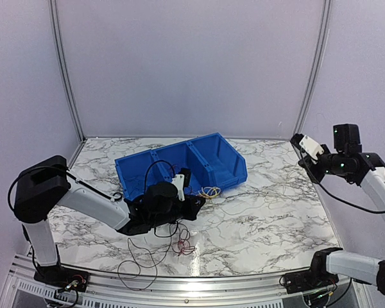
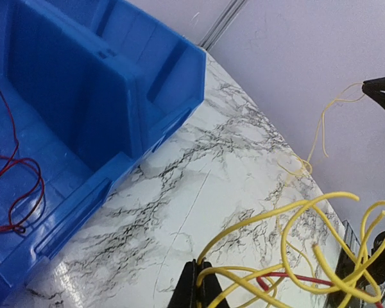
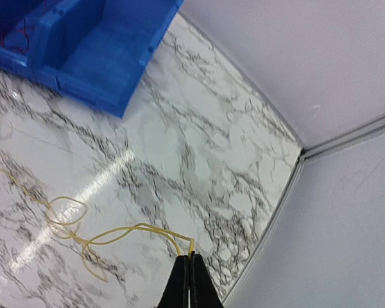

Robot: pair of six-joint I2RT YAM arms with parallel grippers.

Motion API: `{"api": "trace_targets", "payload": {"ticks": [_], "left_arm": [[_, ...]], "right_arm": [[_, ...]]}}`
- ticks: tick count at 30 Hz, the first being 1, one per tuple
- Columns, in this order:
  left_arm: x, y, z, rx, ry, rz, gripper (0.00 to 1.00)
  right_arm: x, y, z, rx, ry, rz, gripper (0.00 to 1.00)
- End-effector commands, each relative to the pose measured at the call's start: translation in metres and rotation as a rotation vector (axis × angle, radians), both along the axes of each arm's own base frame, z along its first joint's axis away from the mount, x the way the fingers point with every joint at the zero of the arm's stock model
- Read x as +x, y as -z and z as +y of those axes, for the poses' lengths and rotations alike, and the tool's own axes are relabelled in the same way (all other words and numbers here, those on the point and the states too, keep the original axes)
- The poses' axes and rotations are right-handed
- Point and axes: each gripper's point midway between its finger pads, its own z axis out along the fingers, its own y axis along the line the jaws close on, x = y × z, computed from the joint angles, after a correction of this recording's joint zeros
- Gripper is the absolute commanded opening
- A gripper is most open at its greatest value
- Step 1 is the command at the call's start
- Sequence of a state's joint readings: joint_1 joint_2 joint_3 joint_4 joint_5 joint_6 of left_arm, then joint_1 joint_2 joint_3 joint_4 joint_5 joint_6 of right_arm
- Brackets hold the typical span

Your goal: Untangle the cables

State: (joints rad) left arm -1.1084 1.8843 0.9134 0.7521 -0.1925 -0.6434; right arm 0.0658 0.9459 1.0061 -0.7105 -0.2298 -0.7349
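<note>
judged partly done: yellow cable [image 3: 115,232] strung between left gripper [image 2: 196,289] and right gripper [image 3: 190,282], both clamped shut on it; red cable [image 2: 43,187] laid in blue bin [image 2: 115,96]; yellow loops [image 2: 317,253] left to be freed.

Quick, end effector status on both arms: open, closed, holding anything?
Left end effector: closed, pinching the yellow cable beside its loops.
Right end effector: closed, pinching an end of the yellow cable.
</note>
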Motion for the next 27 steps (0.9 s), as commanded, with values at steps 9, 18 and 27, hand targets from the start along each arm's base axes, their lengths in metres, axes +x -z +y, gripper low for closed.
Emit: {"api": "trace_targets", "payload": {"ticks": [9,18,27], "left_arm": [[-0.01,0.054,0.011,0.067,-0.046,0.153,0.0],[-0.006,0.062,0.015,0.082,-0.087,0.174,0.0],[-0.006,0.064,0.019,0.068,-0.114,0.203,0.0]], "right_arm": [[-0.015,0.083,0.043,-0.096,-0.253,0.251,0.71],[-0.059,0.128,0.172,0.019,-0.638,0.351,0.71],[-0.071,0.161,0.247,-0.018,-0.768,0.303,0.73]]}}
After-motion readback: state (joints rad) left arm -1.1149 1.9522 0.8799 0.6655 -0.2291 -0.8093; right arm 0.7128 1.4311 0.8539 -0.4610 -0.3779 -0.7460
